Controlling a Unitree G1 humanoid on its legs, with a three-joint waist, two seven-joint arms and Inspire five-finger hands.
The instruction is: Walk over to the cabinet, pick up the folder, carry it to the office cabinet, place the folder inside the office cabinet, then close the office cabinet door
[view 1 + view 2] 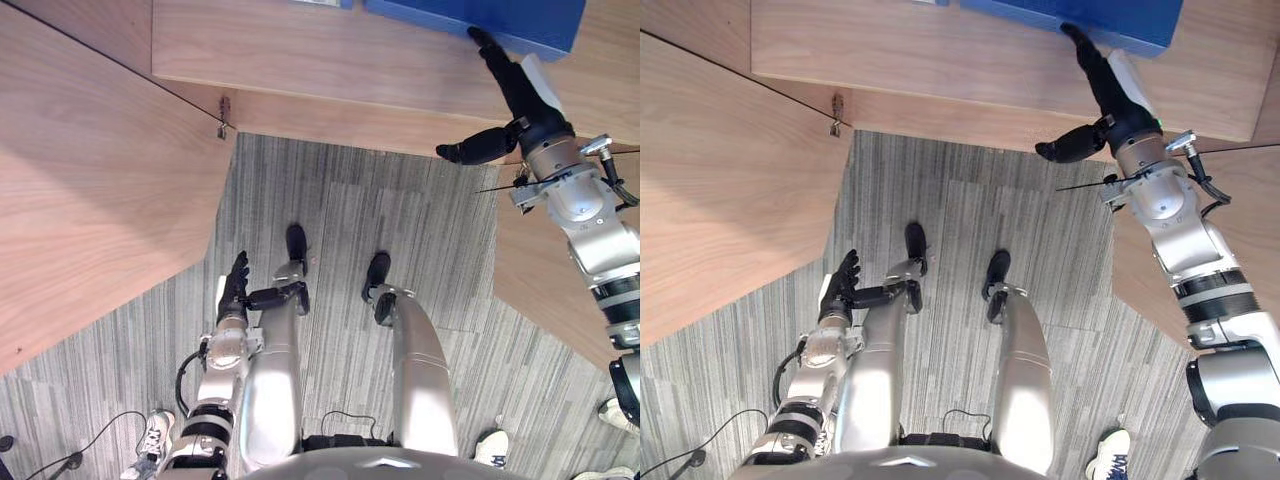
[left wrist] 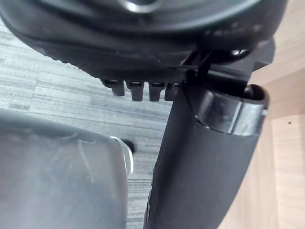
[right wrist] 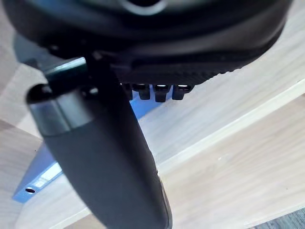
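— Nearest first: at 7 o'clock, left hand (image 1: pixel 235 290) low over the grey carpet (image 1: pixel 420 230), fingers slack and straight, nothing held. Worth using?

— Not for this. Further out, at 9 o'clock, an open wooden door (image 1: pixel 90 180) with a small latch (image 1: pixel 224 110) at its corner. Leave alone for now.

— And farthest?

— At 1 o'clock, right hand (image 1: pixel 522 95) spread wide, thumb (image 1: pixel 475 147) stuck out sideways, straight fingertips (image 1: pixel 488 45) touching the near edge of the blue folder (image 1: pixel 450 15). No grasp on it. Folder flat on the wooden shelf (image 1: pixel 330 55), 12 to 1 o'clock.

— Pushing in or picking up?

— Hard to tell; looks more like a push. Either way: keep fingers flat and square to that edge, press along the shelf rather than down, go slowly to avoid skewing it, and hold the forearm clear of the wooden panel (image 1: pixel 530 270) at 3 o'clock.
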